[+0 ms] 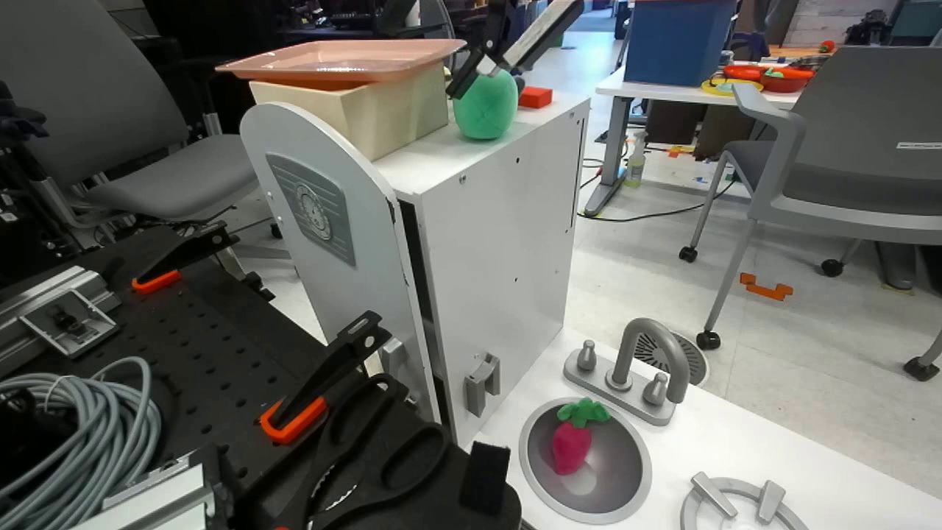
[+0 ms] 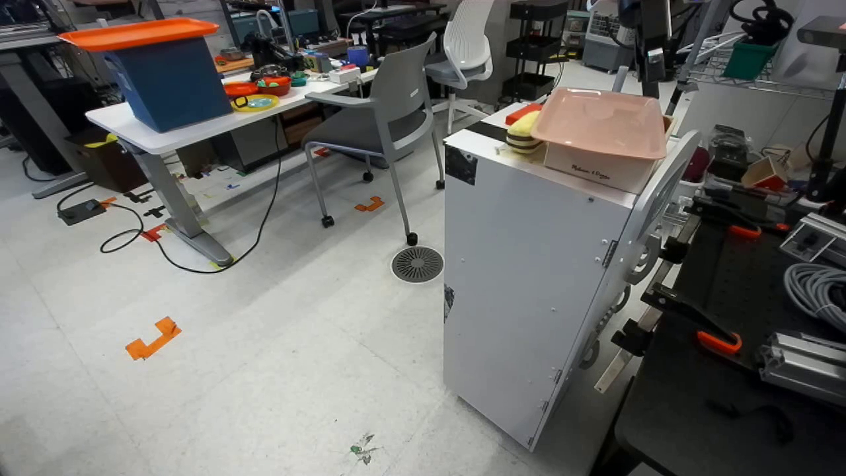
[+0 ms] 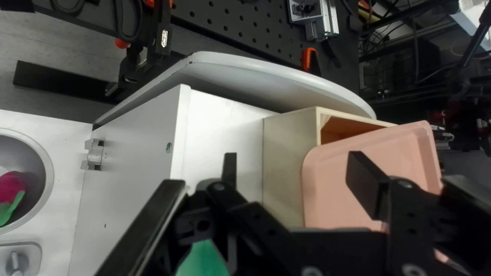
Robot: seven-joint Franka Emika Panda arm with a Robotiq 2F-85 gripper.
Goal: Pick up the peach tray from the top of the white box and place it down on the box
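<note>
Peach tray (image 1: 343,59) just beside the end effector (image 3: 294,172), its jaws well apart.

Peach tray (image 1: 346,60), face-up, above white box (image 1: 497,228)

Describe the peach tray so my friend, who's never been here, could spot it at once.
Find the tall white box with the grey emblem. On its top stands a cream bin, and the peach tray lies across that bin's open top, leaving part uncovered. It is the flat, shallow one; the green toy nearby is round, the red block small.
</note>
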